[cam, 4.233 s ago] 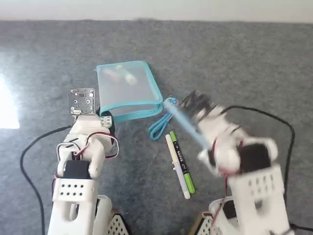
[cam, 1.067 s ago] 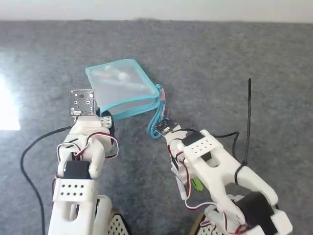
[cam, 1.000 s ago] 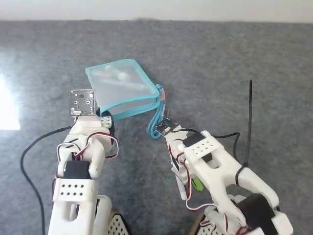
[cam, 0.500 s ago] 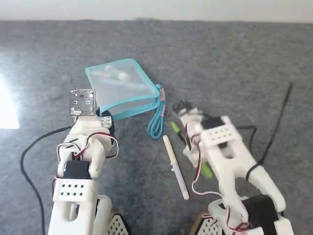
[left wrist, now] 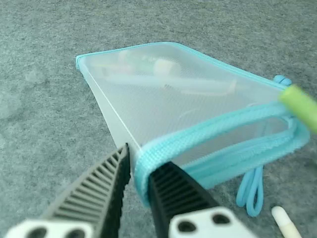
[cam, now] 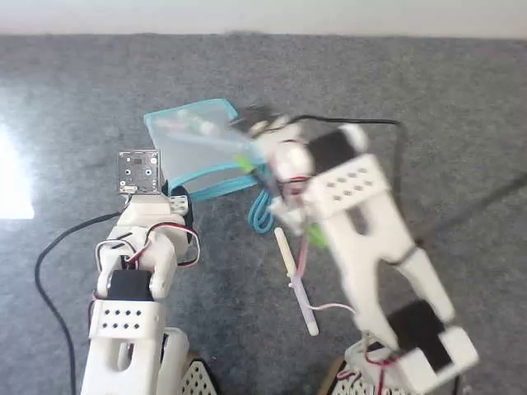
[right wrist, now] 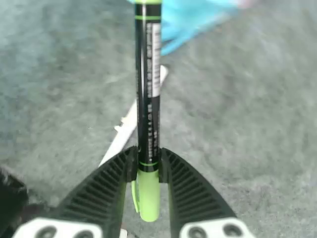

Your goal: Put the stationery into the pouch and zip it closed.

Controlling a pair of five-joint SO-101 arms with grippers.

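The translucent pouch [cam: 202, 144] with teal trim lies at the table's middle, several items faintly visible inside. My left gripper [cam: 177, 200] is shut on the pouch's [left wrist: 163, 104] near teal edge; in the left wrist view the left gripper [left wrist: 141, 161] pinches that edge. The right gripper [right wrist: 147, 158] is shut on a green-and-black pen [right wrist: 147, 89], which points away along the fingers. From above, the right gripper [cam: 290, 206] holds the green pen [cam: 245, 162] with its tip at the pouch's open end. That green tip [left wrist: 299, 106] hovers by the zipper side.
A white pen [cam: 296, 284] lies on the grey felt in front of the pouch, close under the right arm. The pouch's teal strap loop [cam: 262, 216] trails toward the white pen [right wrist: 130, 130]. Black cables run beside both arm bases.
The right gripper has closed on the green pen, lifted it off the table and swung it toward the pouch's open end. The white pen stays put. The left arm has not moved.
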